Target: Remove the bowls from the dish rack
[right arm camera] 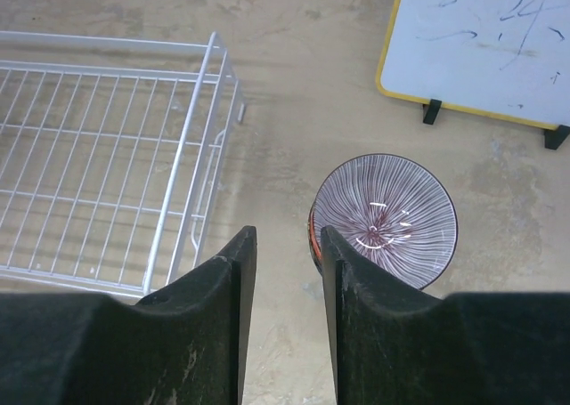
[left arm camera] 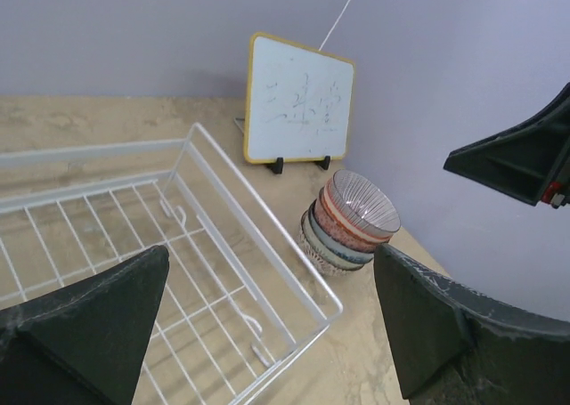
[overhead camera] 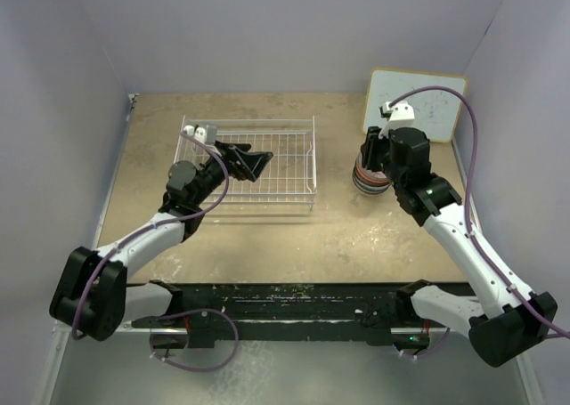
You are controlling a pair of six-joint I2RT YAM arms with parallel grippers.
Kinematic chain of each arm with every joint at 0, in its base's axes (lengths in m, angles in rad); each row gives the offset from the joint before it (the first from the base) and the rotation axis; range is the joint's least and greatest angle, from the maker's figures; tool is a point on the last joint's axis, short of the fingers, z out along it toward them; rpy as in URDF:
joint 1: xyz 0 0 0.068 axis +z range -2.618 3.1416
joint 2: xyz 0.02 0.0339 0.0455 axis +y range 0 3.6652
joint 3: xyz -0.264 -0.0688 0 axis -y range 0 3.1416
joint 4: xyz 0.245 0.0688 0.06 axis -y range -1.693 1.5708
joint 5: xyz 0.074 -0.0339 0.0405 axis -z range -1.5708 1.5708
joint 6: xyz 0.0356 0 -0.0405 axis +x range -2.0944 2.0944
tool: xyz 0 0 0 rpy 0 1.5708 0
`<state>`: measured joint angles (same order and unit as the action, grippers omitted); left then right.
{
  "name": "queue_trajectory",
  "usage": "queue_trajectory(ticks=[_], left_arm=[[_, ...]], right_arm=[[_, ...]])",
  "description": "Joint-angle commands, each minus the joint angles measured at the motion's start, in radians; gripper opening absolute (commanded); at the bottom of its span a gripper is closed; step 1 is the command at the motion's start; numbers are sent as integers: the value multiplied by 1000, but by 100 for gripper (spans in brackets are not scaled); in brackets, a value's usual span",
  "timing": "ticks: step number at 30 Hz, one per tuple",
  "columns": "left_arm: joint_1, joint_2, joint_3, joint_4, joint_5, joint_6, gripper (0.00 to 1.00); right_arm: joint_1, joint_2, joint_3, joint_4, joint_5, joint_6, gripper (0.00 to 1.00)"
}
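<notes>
Right now I have the dish rack (overhead camera: pixel 249 160) sitting left of centre on the table (overhead camera: pixel 338 236), with its long axis running left to right, parallel to the far wall, and its open side facing up. The bowls (overhead camera: pixel 363 179) are off the rack, nested in one stack on the table just beyond the rack's right-hand short end, apart from the wire and in front of the whiteboard (overhead camera: pixel 414 102).

From the left wrist, the stack (left arm camera: pixel 352 222) stands near the rack's (left arm camera: pixel 223 245) near right corner, and the whiteboard (left arm camera: pixel 298 102) is propped upright behind it on small black feet. I can make out several rims layered under the top bowl, but I cannot count them for certain.

From the right wrist, the top bowl (right arm camera: pixel 383 218) faces mouth-up at me, purplish with fine pale lines radiating from its middle. An orange rim peeks out beneath its left edge. The rack (right arm camera: pixel 178 156) lies to its left and the whiteboard (right arm camera: pixel 485 44) above it.

My right gripper (right arm camera: pixel 285 236) hangs over the stack's near-left edge, its jaws a narrow gap apart with only bare table between them. In the top view it (overhead camera: pixel 374 160) covers much of the stack.

My left gripper (overhead camera: pixel 258 165) hovers over the rack, pointing right along its length, jaws spread wide and holding nothing (left arm camera: pixel 272 263).
</notes>
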<state>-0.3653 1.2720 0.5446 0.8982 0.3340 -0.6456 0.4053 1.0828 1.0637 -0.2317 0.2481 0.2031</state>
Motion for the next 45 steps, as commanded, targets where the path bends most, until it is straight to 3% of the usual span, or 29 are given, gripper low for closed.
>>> queue_trajectory(ticks=[1, 6, 9, 14, 16, 19, 26, 36, 45], left_arm=[[-51, -112, 128, -353, -163, 203, 99], [-60, -254, 172, -682, -328, 272, 99], [-60, -368, 157, -851, -486, 242, 99], [-60, -537, 119, -961, -664, 188, 99], [-60, -594, 110, -978, -680, 169, 99], [-60, -645, 143, -1020, -663, 196, 99], [-60, -662, 283, -1215, -658, 337, 99], [-58, -685, 221, -1249, -702, 391, 99], [-28, -662, 218, -1258, -683, 387, 99]], right_arm=[[-3, -37, -18, 80, -30, 7, 38], [-3, -49, -29, 100, -55, 12, 40], [-4, -56, -34, 112, -79, 21, 51], [-3, -55, -44, 149, -150, 31, 74], [-3, -41, -36, 150, -173, 31, 83], [-3, -20, -23, 157, -173, 34, 88], [-3, -36, -29, 175, -153, 53, 91], [-3, -160, -123, 259, -121, 40, 94], [-3, -175, -140, 286, -107, 40, 93]])
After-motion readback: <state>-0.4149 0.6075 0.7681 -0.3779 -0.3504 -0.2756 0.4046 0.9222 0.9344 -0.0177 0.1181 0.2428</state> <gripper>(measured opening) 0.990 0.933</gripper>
